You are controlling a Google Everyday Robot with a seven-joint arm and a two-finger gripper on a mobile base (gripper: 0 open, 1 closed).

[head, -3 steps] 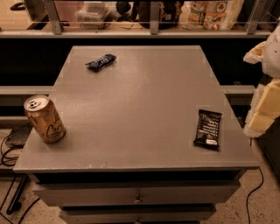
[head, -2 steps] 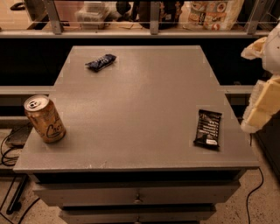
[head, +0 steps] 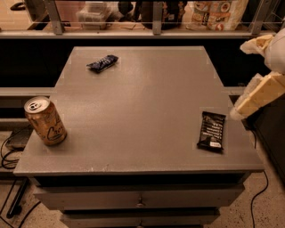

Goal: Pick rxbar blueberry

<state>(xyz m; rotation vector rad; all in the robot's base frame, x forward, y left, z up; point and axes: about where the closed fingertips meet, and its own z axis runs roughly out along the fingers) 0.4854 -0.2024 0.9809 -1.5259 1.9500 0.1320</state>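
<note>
The rxbar blueberry (head: 103, 63) is a small dark navy wrapper lying at the far left of the grey table top (head: 142, 107). My gripper (head: 238, 82) hangs at the right edge of the view, over the table's right side and far from the bar. It is open and empty, with one cream finger (head: 257, 44) above and the other (head: 260, 94) below.
A larger black bar with white lettering (head: 211, 131) lies near the front right, just below the gripper. A tan soda can (head: 45, 121) stands at the front left. A shelf with a rail and packages (head: 220, 13) runs behind the table. Drawers sit under the top.
The gripper has moved a little to the left, further over the table's right edge. The bars and the can have not moved.
</note>
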